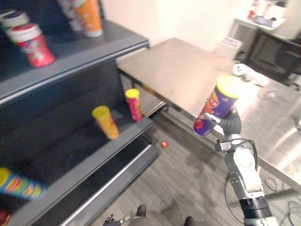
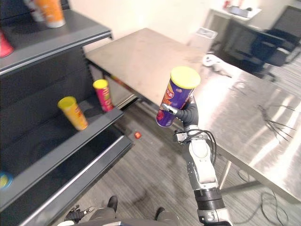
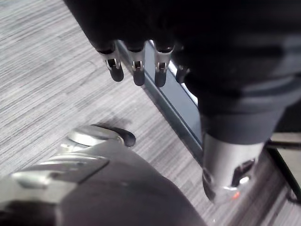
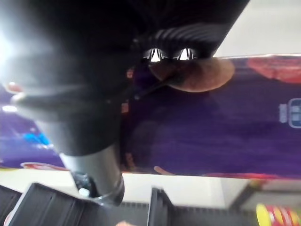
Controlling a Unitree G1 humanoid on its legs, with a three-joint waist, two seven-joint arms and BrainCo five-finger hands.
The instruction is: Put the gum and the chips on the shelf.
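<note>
Nearest: L hand (image 3: 136,66) hangs low over grey carpet floor (image 1: 188,179) by the shelf foot, fingers loose and pointing down, nothing in them.

R hand (image 2: 188,115) is raised over the floor, between shelf (image 1: 84,59) and table (image 1: 178,70). Fingers and thumb are wrapped round 1 chips can (image 2: 176,96), purple w/ yellow lid, held near its lower end, lid up, leaning a bit toward the table. Can is in the air, clear of both shelf and table.

1 small red item (image 1: 163,144) on the floor just off the shelf corner; too small to tell what.

Middle board, 3 cans: multicolour can (image 1: 19,184) at the near end, tilted; yellow can (image 1: 106,122) further along, leaning; red can w/ yellow lid (image 1: 135,104) upright near the far corner.

Top board: 2 red tubs w/ white lids, front tub (image 1: 32,43) and rear tub (image 1: 15,19) touching or nearly so. Past them 1 orange can (image 1: 89,16), 1 more can (image 1: 68,10) just behind it, cut off.

Steel table beyond carries 1 white object (image 1: 247,73) toward its far side. Farthest: desk (image 1: 261,23), black chair (image 1: 282,56).
</note>
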